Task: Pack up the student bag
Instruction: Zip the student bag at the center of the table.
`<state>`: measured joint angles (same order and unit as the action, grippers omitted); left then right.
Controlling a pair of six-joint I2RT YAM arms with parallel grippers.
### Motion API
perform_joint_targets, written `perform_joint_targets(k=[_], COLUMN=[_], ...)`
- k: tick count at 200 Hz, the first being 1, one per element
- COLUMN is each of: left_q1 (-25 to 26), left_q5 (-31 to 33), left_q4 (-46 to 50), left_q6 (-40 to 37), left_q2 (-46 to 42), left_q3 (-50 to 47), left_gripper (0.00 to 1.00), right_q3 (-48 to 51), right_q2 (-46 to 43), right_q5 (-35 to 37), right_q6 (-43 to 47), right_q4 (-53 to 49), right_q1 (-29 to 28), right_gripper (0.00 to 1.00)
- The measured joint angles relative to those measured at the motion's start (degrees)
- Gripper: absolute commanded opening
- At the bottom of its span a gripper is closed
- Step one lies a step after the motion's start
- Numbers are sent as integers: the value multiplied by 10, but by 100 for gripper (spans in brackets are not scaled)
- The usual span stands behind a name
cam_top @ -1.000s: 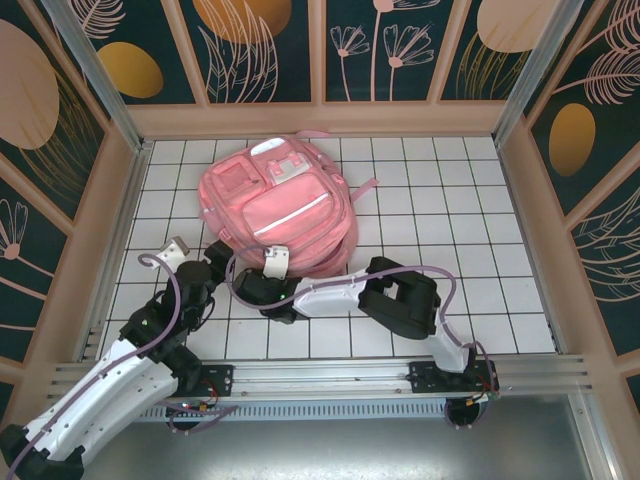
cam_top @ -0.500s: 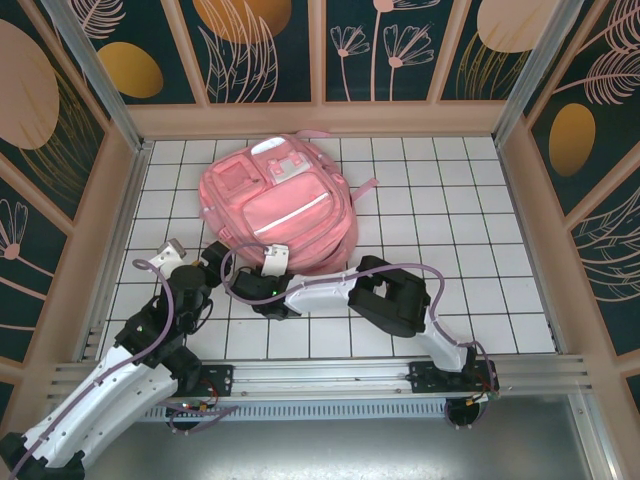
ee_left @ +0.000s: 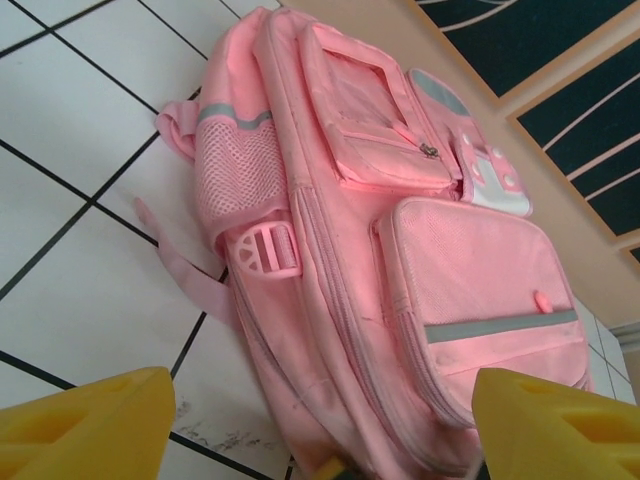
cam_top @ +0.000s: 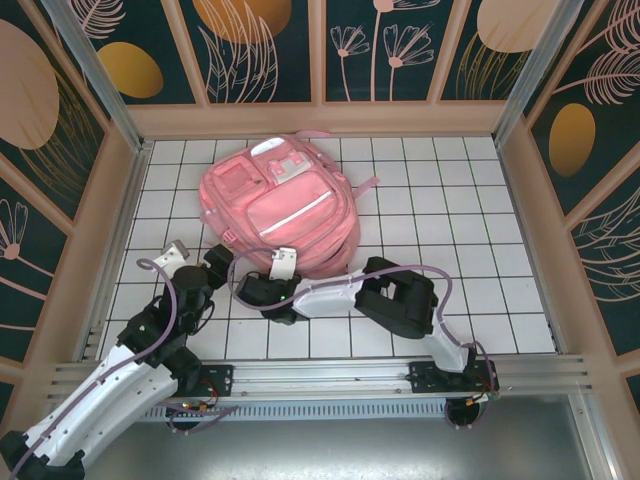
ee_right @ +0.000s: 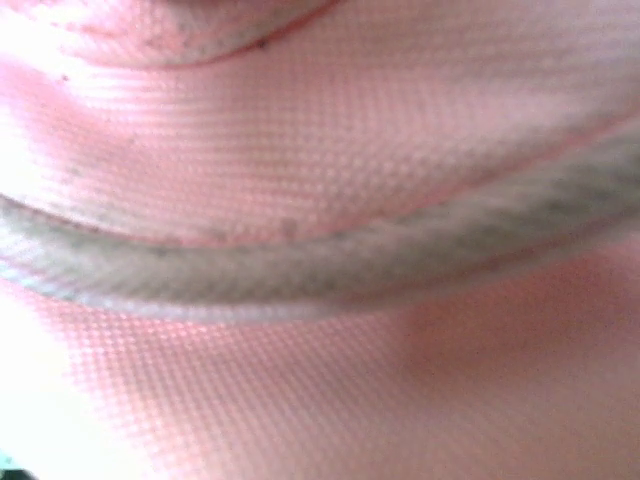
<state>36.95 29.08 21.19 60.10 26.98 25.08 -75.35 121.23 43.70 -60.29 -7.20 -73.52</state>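
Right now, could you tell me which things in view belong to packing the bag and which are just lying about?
Job in hand: bag; left hand, open, facing the bag; right hand, shut, at the bag's near edge.
Just there: table; walls.

The right tool (cam_top: 282,258) has closed against the student bag (cam_top: 270,195).

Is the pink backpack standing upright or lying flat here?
Lying flat: the student bag rests on its back on the tiled table, its front with the reflective strip facing up.
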Motion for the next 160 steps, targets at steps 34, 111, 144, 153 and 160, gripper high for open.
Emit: perform_joint_targets(k=[34,111,144,153,160], left_q1=[0,-1,-1,-1,-1], left_q5=[-28,-186,-222,-229,-236], left_q4=[-21,-237,-355,-391,-413], left_q6=[2,70,97,101,105], left_q2=[23,127,198,229,252], left_q3=[-20,-141,-157,-157,-157], left_gripper=[74,69,71,71,71], right_q3=[79,156,168,171,174], right_q2=[-69,-118,-124,-125,-125], right_q5=[-2,-28,-33,-35,-37], right_q6=[19,64,77,79,79], right_q4=[29,118,144,148,152], right_q1=[0,0,0,0,0], right_gripper=[0,0,0,0,0])
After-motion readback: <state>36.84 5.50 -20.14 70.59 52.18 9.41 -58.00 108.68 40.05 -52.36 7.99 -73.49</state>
